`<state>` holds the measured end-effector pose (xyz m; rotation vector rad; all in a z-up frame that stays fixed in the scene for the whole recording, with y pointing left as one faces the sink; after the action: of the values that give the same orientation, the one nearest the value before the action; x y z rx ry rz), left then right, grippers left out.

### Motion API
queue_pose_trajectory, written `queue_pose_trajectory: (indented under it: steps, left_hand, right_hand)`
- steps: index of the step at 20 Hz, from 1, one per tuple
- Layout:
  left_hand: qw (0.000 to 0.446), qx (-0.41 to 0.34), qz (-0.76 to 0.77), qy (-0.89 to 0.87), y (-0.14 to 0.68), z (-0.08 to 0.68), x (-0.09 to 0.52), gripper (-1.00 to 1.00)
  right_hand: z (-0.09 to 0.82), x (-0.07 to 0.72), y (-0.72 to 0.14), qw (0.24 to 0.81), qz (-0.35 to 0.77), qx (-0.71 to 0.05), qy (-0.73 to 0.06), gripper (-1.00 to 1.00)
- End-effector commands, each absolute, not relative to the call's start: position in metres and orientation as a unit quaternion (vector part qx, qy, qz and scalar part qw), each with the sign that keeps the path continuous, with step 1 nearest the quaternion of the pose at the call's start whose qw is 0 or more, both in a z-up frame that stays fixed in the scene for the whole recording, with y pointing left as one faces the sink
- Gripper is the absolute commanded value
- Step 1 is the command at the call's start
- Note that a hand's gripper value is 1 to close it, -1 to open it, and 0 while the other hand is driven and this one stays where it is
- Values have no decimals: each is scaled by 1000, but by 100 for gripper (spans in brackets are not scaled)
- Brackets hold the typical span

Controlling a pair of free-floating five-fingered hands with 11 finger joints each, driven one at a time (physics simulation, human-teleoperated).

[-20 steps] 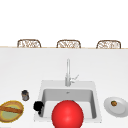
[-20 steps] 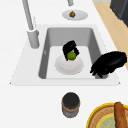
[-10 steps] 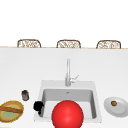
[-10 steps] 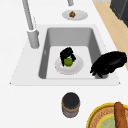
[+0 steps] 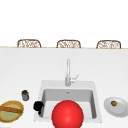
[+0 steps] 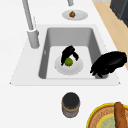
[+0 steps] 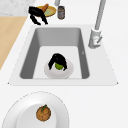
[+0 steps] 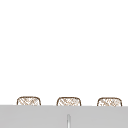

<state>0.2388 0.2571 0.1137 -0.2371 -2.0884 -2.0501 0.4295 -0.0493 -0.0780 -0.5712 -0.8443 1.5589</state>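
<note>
Your right hand [image 6: 69,53] is down in the sink [image 6: 50,32], its fingers open over the green fruit [image 6: 68,61], which they have let go onto the plate; the right side view shows the same open hand, with fingers on both sides of the fruit [image 7: 59,66]. The fruit sits at the middle of a white plate [image 6: 76,70] on the sink floor, toward the near end of the basin. It is round, so you have no long axis or pointing direction to read.

Your left hand [image 6: 110,62] hangs over the sink's near left corner, at the rim, fingers bent downward and loosely curled, holding nothing. The front view shows it [image 5: 38,106] at the sink's left edge.

A large red ball [image 5: 67,114] covers the basin's near part in the front view. A dark jar [image 6: 71,104] stands on the counter left of the sink, beside a yellow basket [image 6: 105,120] with a bread stick [image 6: 120,115]. On the right, a plate [image 7: 27,110] carries a brown fruit [image 7: 43,113]. The tap [image 5: 68,72] stands at the far rim.
</note>
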Motion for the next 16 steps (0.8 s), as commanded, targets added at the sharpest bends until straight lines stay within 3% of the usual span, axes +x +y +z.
queue_pose_trajectory:
  steps: [1, 9, 16]
  left_hand:
    - [103, -80, -695, -708, 257, 114, 239, 0]
    - [103, -80, -695, -708, 257, 114, 239, 0]
    - [103, -80, -695, -708, 257, 114, 239, 0]
  right_hand:
    - [-60, 435, -55, 589, 672, -251, -371, -100]
    - [-10, 438, -68, 588, 670, -241, -384, -100]
    - [6, 453, -80, 548, 657, -270, -441, -100]
